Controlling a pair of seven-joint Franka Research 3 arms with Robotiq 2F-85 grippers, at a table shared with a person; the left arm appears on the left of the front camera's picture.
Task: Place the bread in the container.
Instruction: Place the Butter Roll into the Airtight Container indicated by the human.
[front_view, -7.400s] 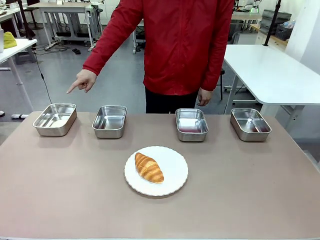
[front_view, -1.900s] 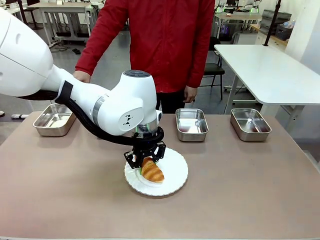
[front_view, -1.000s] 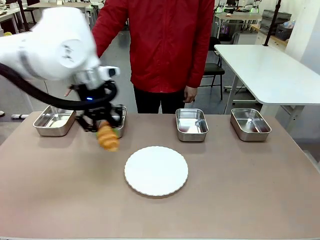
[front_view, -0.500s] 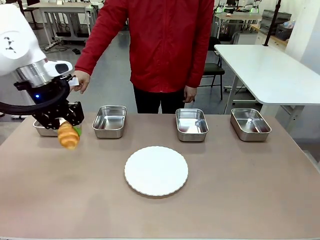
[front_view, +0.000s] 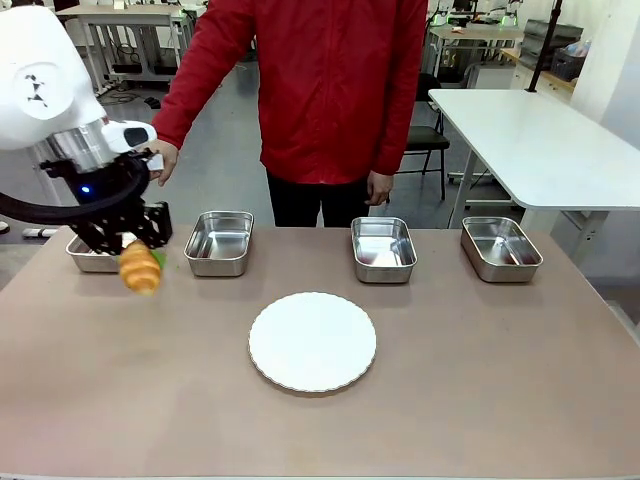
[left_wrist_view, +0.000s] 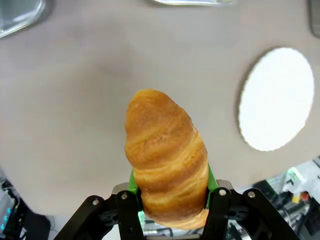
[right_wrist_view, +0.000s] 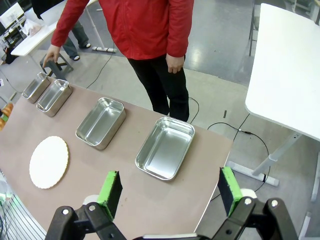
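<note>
Left gripper (front_view: 140, 262): clamping the bread (front_view: 139, 268), holding it in the air just in front of the leftmost pan (front_view: 92, 258)
Right gripper (right_wrist_view: 170, 192): sitting wide apart, carrying nothing
Person: hand (front_view: 158, 160) is hovering behind that pan
Risk: croissant's hanging nose-down, so I'm guessing it's catching the rim and tipping onto the table (front_view: 450, 380) if released early

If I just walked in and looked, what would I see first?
First, the golden croissant hanging in the air at the table's left end, pinched in the left gripper of a big white robot arm, just in front of the leftmost steel pan. Next, the round white plate in the middle with nothing on it, and the person in a red jacket standing across the table.
</note>
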